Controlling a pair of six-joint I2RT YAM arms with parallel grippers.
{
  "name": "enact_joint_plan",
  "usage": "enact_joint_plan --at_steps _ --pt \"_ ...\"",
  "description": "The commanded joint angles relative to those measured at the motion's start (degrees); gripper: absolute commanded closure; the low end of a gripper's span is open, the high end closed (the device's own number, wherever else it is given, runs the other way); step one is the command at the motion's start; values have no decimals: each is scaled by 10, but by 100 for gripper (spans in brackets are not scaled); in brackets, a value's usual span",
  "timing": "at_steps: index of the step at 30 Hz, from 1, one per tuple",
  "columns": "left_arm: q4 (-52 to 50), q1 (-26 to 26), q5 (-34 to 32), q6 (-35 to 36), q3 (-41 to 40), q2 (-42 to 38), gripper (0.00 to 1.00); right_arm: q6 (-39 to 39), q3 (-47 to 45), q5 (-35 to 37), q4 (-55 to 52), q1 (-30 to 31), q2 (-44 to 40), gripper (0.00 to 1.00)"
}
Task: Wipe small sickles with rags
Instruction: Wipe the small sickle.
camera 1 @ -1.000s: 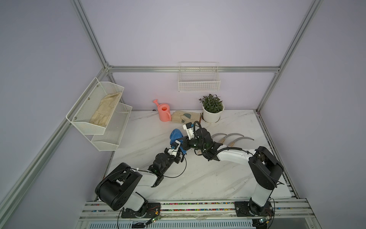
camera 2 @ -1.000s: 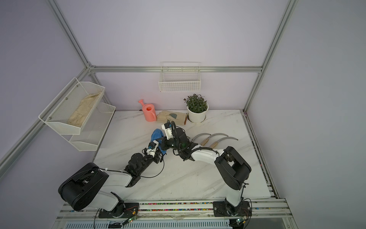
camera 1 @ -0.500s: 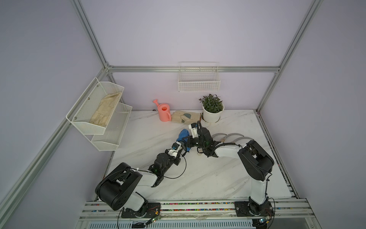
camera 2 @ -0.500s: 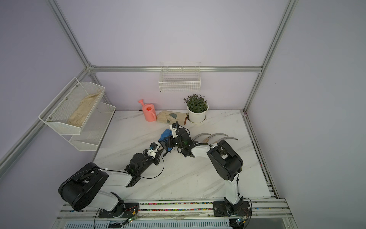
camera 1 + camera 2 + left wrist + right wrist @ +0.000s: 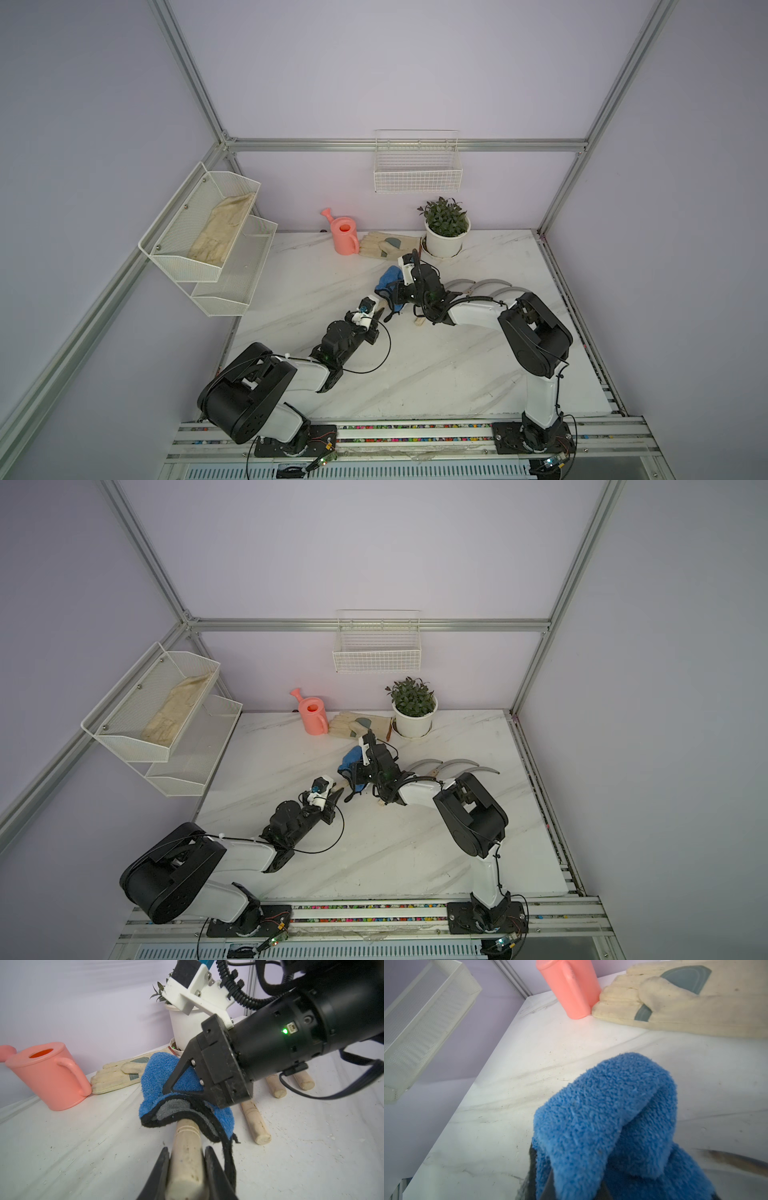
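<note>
The rag (image 5: pixel 158 1076) is bright blue plush with black trim and a grey underside. The sickle (image 5: pixel 187 1159) has a pale wood handle. The bench (image 5: pixel 436 374) is white marble, grey-veined. At its back edge: salmon-pink can (image 5: pixel 345 239), cream glove (image 5: pixel 386 246) with grey-green patches, white pot (image 5: pixel 446 243) of dark-green leaves.

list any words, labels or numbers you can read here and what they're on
None can be read.
The pink watering can, beige glove, white plant pot, blue cloth and wooden sickle handle carry no print.
The right arm's black housing shows only a green light, no lettering.
The small boards by the front rail are too small to read.
</note>
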Motion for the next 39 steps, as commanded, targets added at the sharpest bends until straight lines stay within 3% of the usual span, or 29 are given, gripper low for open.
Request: enact_joint_plan --at_steps 1,9,19,25,31,39 --pt "70 0 6 4 8 -40 100 -7 -1 -52 -27 52 -30 100" --pt "72 -1 6 4 9 -37 100 -5 -27 -48 -11 57 -26 100" --pt "73 0 -21 16 17 -30 100 13 -22 -36 -12 -26 23 100" --pt "84 -1 -77 33 20 -4 100 -13 -29 -30 -32 -34 -37 100" --pt "151 -2 -23 114 16 54 100 -14 -73 -30 -34 -45 -129 100" --pt "160 -7 22 167 -3 39 100 45 -144 -43 -12 -145 -193 100"
